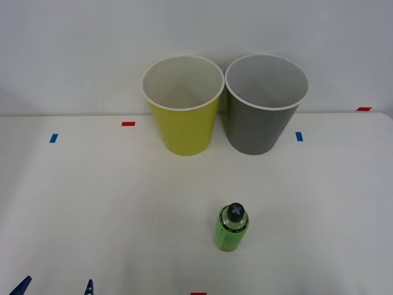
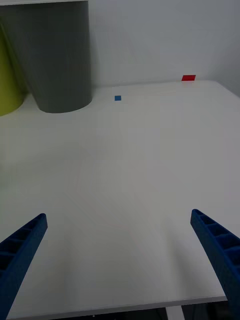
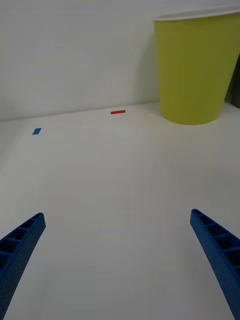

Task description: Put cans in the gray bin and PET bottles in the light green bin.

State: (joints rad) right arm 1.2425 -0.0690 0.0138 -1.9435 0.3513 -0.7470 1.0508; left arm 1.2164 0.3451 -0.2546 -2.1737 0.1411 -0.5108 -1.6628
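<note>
The light green bin (image 1: pixel 184 126) and the gray bin (image 1: pixel 259 128) stand side by side at the back of the white table (image 1: pixel 104 203), both showing pale insides with nothing in them. One small PET bottle (image 1: pixel 232 228) with a green wrap and black cap stands upright in front of them, nearer the table's front edge. No cans are in view. My left gripper (image 1: pixel 55 287) is open at the front left corner, far from the bottle. In the left wrist view the left gripper (image 3: pixel 117 215) faces the light green bin (image 3: pixel 195 70). My right gripper (image 2: pixel 117 216) is open over bare table, with the gray bin (image 2: pixel 57 55) ahead.
Small red tape marks (image 1: pixel 128 123) and blue tape marks (image 1: pixel 299 136) lie on the table near the back. A white wall rises right behind the bins. The table's front edge runs close beneath the right gripper.
</note>
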